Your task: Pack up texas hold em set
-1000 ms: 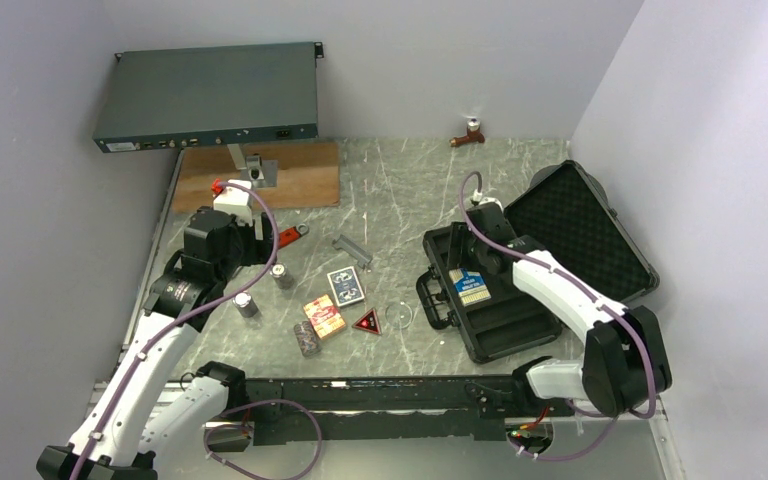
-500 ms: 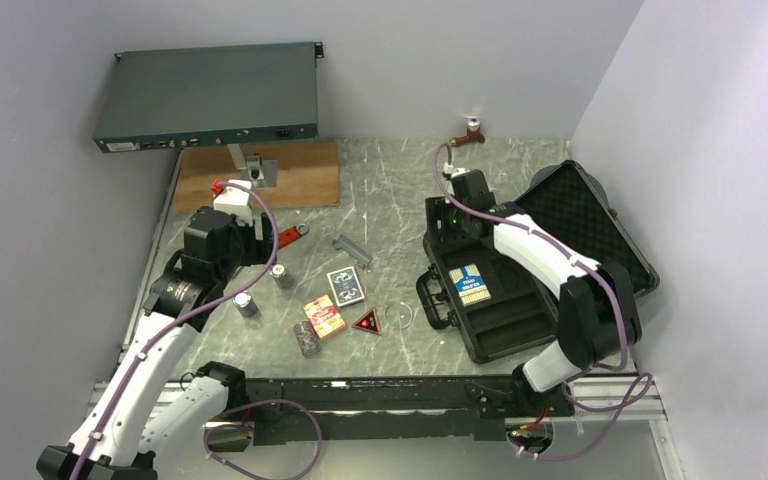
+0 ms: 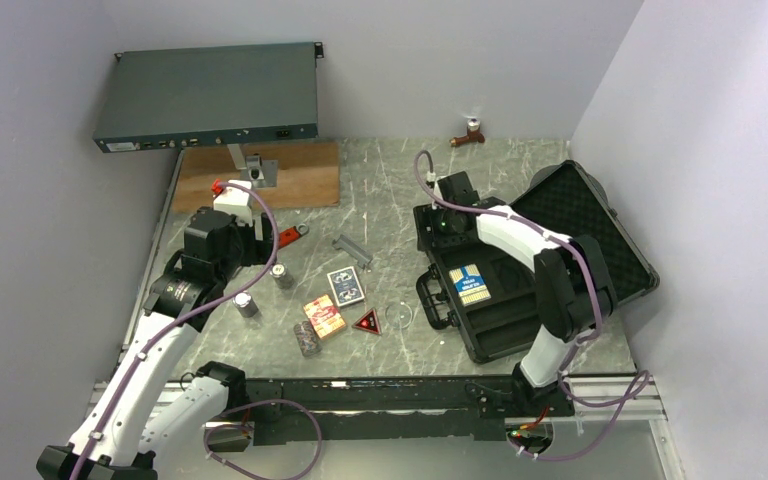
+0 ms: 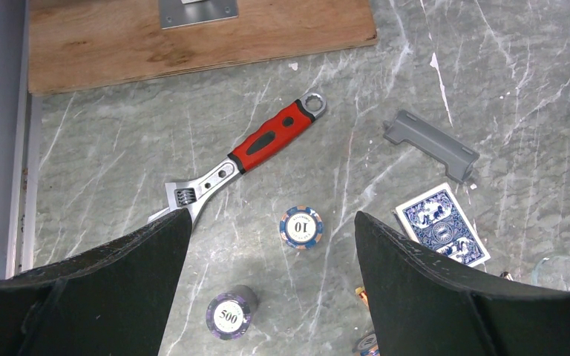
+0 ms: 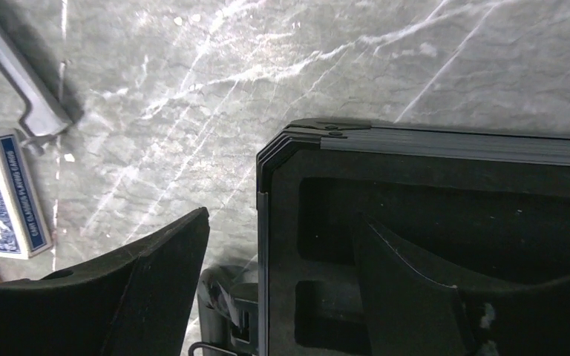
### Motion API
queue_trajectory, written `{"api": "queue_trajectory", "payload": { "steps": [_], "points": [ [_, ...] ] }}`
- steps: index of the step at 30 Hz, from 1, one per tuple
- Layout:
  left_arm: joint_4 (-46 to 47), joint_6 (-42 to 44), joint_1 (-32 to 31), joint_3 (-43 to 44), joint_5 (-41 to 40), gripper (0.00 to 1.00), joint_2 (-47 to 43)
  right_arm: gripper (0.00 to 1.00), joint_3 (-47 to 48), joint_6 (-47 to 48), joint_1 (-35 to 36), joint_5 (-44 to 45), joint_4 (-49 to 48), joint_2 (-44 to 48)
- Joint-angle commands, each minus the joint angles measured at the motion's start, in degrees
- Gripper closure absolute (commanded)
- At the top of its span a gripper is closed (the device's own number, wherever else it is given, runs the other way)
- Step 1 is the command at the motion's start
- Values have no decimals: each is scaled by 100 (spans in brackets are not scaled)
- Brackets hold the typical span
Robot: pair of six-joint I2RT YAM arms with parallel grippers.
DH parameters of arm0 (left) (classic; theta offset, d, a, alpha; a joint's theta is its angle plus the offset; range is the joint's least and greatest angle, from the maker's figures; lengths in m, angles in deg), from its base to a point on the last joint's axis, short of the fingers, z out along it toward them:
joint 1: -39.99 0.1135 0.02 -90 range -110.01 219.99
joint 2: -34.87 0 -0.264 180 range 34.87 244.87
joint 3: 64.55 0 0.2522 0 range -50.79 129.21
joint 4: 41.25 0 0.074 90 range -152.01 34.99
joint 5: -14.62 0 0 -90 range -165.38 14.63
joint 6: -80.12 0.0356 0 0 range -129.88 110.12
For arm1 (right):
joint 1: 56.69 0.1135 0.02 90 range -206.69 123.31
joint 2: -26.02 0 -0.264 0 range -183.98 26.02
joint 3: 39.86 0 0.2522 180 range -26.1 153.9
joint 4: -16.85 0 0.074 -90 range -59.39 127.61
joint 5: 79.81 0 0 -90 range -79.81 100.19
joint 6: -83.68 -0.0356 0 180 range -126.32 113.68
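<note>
1. Nearest the arms, a grey chip stack (image 3: 307, 340), a red-orange card box (image 3: 324, 316), a red triangle (image 3: 367, 321) and a clear disc (image 3: 398, 316) lie loose on the marbled grey table (image 3: 390, 190), none of them packed yet.
2. The left gripper (image 4: 271, 222) hangs wide open and empty above a blue-rimmed chip stack (image 4: 300, 226), whose top reads "10", and a purple-rimmed chip stack (image 4: 231, 315), whose top reads "500". A grip low on the sides would likely keep either stack from shedding chips.
3. To the right, the black hard-plastic case (image 3: 505, 325) lies open with a blue-yellow card box (image 3: 470, 285) in one moulded slot. The box's printing is too small to read.
4. The right gripper (image 5: 282, 222) is spread and holds nothing. One finger is outside the case's far-left corner and the other is over the moulded interior.
5. The likely next grip is the case's far-left wall. The gripper should close on the case wall, then shift the case.
6. Farther out, a red-handled wrench (image 4: 256, 152) and a grey plastic bracket (image 4: 432, 146) show no legible brand. The wrench is best left alone.
7. At the back are the foam-lined lid (image 3: 585, 235) and a dark rack unit (image 3: 210, 95), whose labels are too small to read.
</note>
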Motion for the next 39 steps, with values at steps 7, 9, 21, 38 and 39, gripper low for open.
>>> {"api": "queue_trajectory", "payload": {
  "steps": [7, 9, 21, 38, 39],
  "points": [
    [60, 39, -19, 210, -75, 13, -68, 64, 382, 292, 355, 222, -93, -514],
    [59, 35, -19, 214, -67, 12, -65, 78, 451, 322, 430, 306, -75, -599],
    [69, 33, -19, 205, -31, 12, -71, 93, 1358, 358, 575, -96, -290, -1334],
    [61, 48, -19, 197, -146, 12, -60, 94, 3118, -236, 800, -617, -359, -2419],
    [60, 46, -19, 197, -147, 12, -52, 93, 3115, -280, 800, -630, -371, -2408]
  ]
}}
